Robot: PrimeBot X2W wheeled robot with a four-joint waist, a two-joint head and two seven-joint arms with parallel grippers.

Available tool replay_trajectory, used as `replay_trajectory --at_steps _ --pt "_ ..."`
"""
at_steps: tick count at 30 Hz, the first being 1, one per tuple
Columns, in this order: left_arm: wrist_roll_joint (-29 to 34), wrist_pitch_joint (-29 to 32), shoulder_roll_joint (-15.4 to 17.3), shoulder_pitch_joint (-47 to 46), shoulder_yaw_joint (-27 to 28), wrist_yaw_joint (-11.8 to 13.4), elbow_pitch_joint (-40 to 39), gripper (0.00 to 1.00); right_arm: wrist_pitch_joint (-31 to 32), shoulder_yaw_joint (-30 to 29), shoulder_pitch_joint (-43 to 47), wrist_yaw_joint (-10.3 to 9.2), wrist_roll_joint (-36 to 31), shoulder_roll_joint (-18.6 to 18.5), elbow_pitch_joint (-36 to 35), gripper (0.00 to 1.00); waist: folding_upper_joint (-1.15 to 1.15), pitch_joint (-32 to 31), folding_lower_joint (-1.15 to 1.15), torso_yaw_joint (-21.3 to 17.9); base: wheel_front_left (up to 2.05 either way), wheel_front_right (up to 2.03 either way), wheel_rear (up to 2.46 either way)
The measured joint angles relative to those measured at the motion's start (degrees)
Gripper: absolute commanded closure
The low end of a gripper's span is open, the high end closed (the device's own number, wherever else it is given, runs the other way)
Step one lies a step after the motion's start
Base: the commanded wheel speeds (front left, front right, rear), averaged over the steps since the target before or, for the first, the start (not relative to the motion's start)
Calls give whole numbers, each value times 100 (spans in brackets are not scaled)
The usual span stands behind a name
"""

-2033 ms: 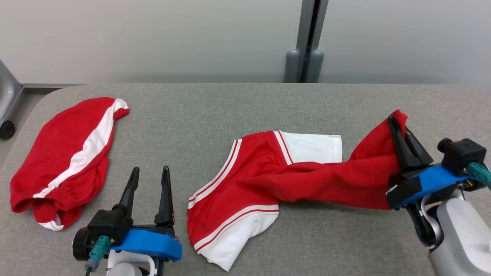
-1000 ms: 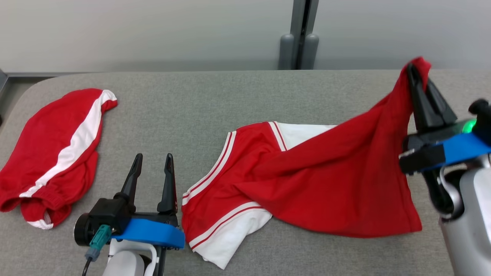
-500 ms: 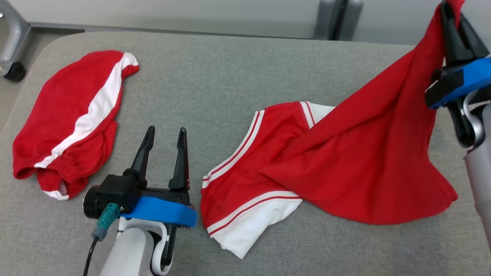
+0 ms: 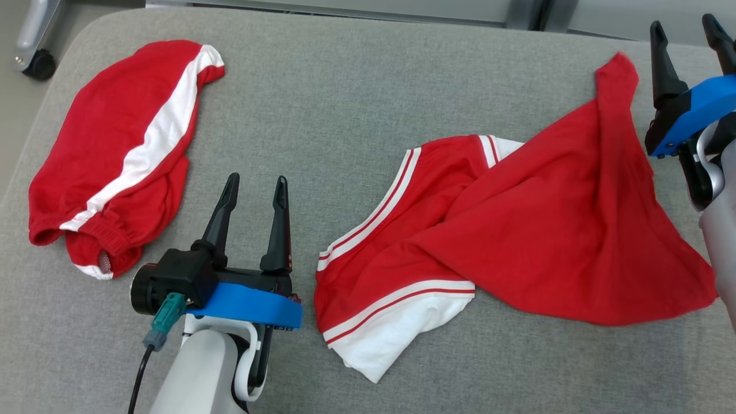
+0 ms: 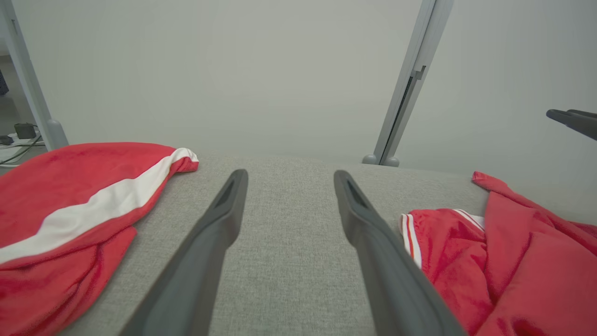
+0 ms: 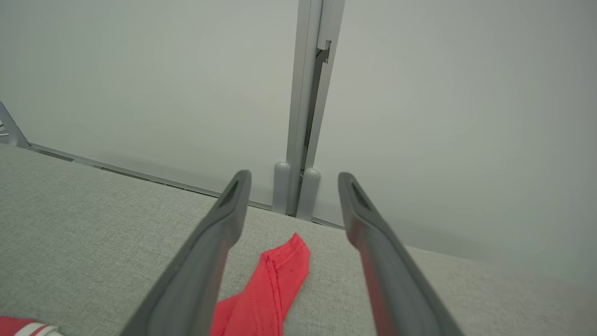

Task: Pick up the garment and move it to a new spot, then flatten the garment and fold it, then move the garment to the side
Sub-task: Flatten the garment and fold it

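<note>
count: 2 garments, 2 grippers, 1 grey padded table [image 4: 345,103], 1 caster [image 4: 39,64].

head view, left to right:
- red shorts [image 4: 121,155] with a white side stripe, bunched on the table, well left of the left gripper [image 4: 257,178].
- left gripper: jaws spread wide, nothing between them, bare table ahead of the tips.
- red shirt [image 4: 517,241] with white striped sleeves starts just right of those jaws. it lies crumpled on the table and spans the gap between the two grippers. one white sleeve lies beside the left gripper's body. the far red corner ends in a point just left of the right gripper [image 4: 682,22].
- right gripper: jaws spread too, empty, clear of the cloth.

what each view adds:
- head view: both garments whole, plus the caster off the table's far left corner.
- left wrist view, low angle: shorts left of the jaws, the shirt's striped part right of them. a grey upright post [image 5: 401,107] stands ahead against the wall. the other arm's fingers [image 5: 571,120] poke in at the right edge.
- right wrist view: the shirt's hemmed red corner lies flat on the table, seen between the jaws, below them. the post's base is straight ahead.
</note>
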Motion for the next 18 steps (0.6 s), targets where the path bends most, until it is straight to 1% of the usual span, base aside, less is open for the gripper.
replay_trajectory --at_steps 3,4,6,9,18 --pt "23 0 0 7 34 13 25 0 -36 -58 54 0 4 11 27 0 0 -94 0 -78 0 0 0" --pt "46 0 -1 23 58 12 26 0 -41 -109 124 0 13 3 -91 0 0 -134 0 -114 0 0 0" --pt "110 0 -1 96 152 5 42 0 -53 -185 347 0 59 -11 -502 0 0 -217 0 -197 0 0 0" --pt "234 0 -2 242 303 -32 77 0 -55 -369 909 0 216 41 -1212 0 0 -358 -1 -341 0 0 0" --pt "474 0 0 736 756 -167 162 0 -56 -622 2843 0 421 475 -3186 0 0 -889 -2 -785 0 0 0"
